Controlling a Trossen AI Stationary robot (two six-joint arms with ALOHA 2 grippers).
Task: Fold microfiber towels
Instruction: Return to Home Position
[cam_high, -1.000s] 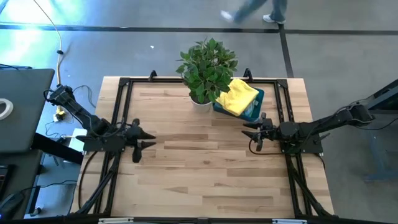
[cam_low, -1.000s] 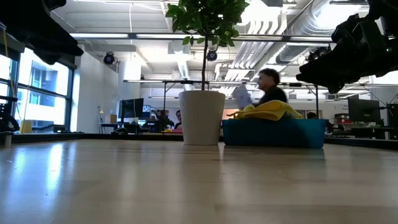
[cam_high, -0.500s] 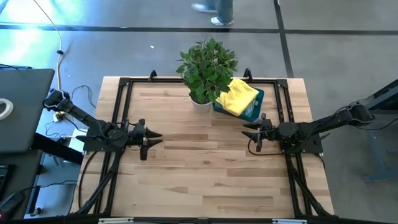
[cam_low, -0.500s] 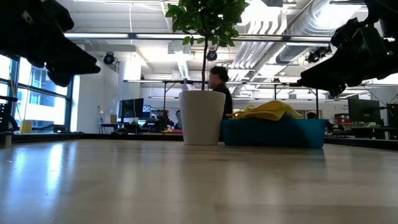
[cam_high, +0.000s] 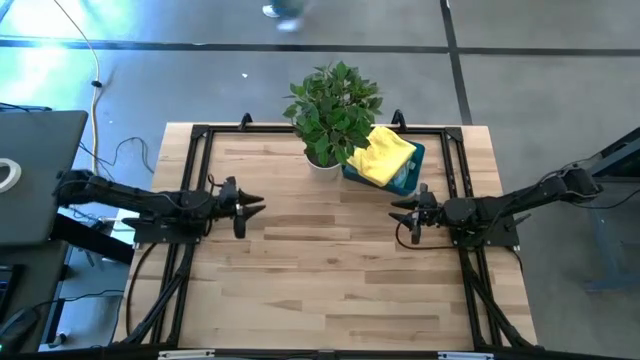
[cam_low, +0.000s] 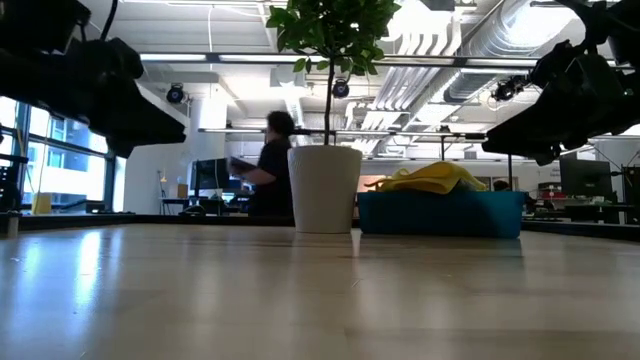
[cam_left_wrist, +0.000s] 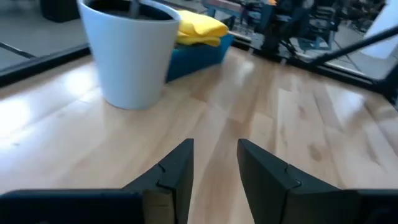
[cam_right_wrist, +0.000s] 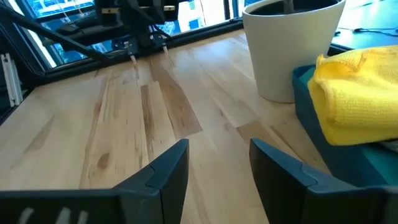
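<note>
A yellow microfiber towel (cam_high: 381, 155) lies on top of the pile in the teal bin (cam_high: 411, 176) at the table's far middle; it also shows in the low view (cam_low: 430, 178), the left wrist view (cam_left_wrist: 198, 29) and the right wrist view (cam_right_wrist: 360, 96). The other towels are mostly hidden. My left gripper (cam_high: 250, 207) hovers open and empty over the table's left part. My right gripper (cam_high: 403, 213) hovers open and empty just near of the bin.
A leafy potted plant (cam_high: 333, 110) in a white pot (cam_low: 325, 188) stands left of the bin. A black frame rail (cam_high: 200, 135) runs around the table. A person (cam_low: 265, 165) walks in the room behind. Bare wood (cam_high: 330, 270) fills the table's middle and near part.
My left gripper has moved toward the table's right edge and a little toward the far edge, reaching out over the wood. My right gripper has stayed nearly still. A person has walked across the room behind.
</note>
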